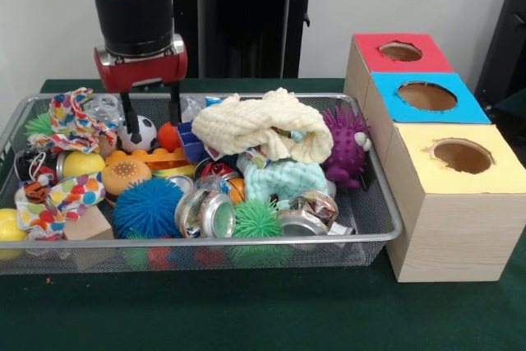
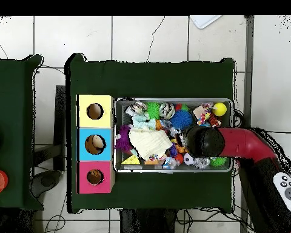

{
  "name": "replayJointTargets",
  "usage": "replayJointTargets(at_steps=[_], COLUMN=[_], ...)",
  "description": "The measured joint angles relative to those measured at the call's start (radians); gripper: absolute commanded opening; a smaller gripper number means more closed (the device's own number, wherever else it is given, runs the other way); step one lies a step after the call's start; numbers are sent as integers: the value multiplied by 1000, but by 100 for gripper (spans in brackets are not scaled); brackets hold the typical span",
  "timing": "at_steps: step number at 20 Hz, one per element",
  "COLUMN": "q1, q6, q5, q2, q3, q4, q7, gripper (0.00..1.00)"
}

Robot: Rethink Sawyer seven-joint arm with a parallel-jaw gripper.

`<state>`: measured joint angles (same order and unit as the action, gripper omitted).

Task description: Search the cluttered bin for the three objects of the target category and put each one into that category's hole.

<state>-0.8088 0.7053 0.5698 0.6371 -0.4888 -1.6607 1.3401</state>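
My gripper (image 1: 152,119) hangs open over the back left part of the wire bin (image 1: 374,203), its two black fingers (image 1: 129,121) spread wide. Between and just behind them sit a small soccer ball (image 1: 145,132) and an orange ball (image 1: 168,136); nothing is held. The bin is heaped with a cream knitted cloth (image 1: 263,125), a mint knitted piece (image 1: 284,178), a purple spiky toy (image 1: 345,141), a blue spiky ball (image 1: 146,207), a green spiky ball (image 1: 256,218) and crushed cans (image 1: 205,213). In the overhead view the arm (image 2: 204,141) hides the gripper.
Right of the bin stand three wooden boxes, each with a round hole: red (image 1: 400,51), blue (image 1: 426,96) and yellow (image 1: 462,155). A toy burger (image 1: 126,174), yellow ball (image 1: 82,163), wooden block (image 1: 86,226) and polka-dot cloth (image 1: 74,117) fill the bin's left end.
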Motion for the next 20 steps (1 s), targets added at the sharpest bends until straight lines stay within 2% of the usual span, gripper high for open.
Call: replayJointTargets(at_steps=[8,13,14,20], q1=[-42,-67,-76,-82], q6=[6,29,34,48], q5=[47,58,58,59], q2=[-86,-130,-142,-152], q3=[-85,-129,-140,-146], q4=[122,202,228,282], q7=[-54,-155,-201,-297], gripper=[100,100,100,100])
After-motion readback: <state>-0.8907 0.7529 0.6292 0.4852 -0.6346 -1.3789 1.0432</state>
